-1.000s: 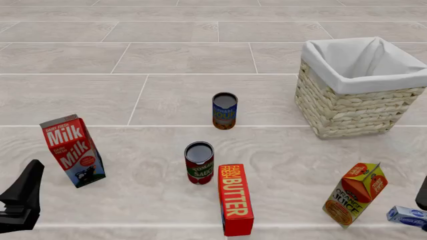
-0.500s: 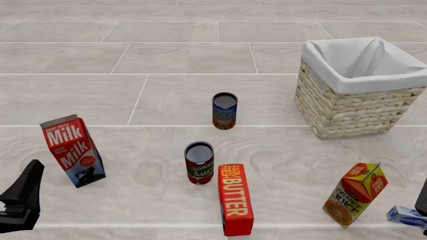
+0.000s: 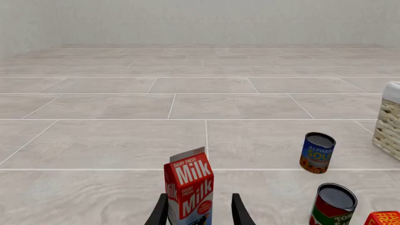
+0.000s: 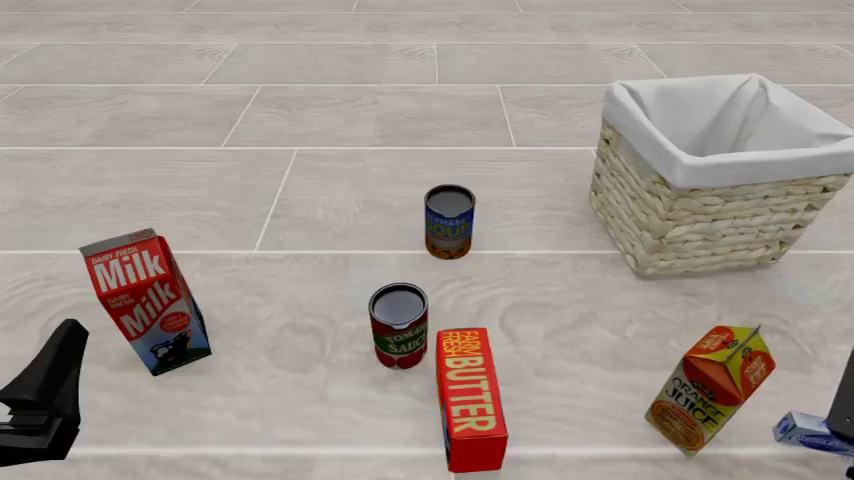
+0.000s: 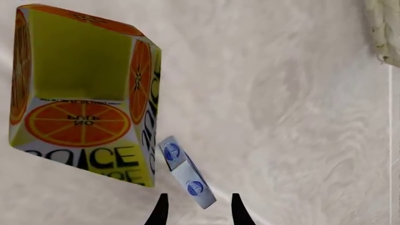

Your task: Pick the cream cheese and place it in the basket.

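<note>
pale tiled floor all round; the cream cheese [image 5: 186, 178] lies flat just beside the orange juice carton [image 5: 84, 91], not yet grasped. my right gripper [image 5: 196, 211] hangs over it, jaws wide; the basket [image 4: 714, 175] waits well apart, so lift and placing remain.

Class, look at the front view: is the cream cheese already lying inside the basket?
No. The cream cheese lies on the floor beside the orange juice carton, well apart from the basket.

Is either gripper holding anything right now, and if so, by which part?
Nothing is held. The right gripper is open above the cream cheese, and the left gripper is open near the milk carton.
</note>
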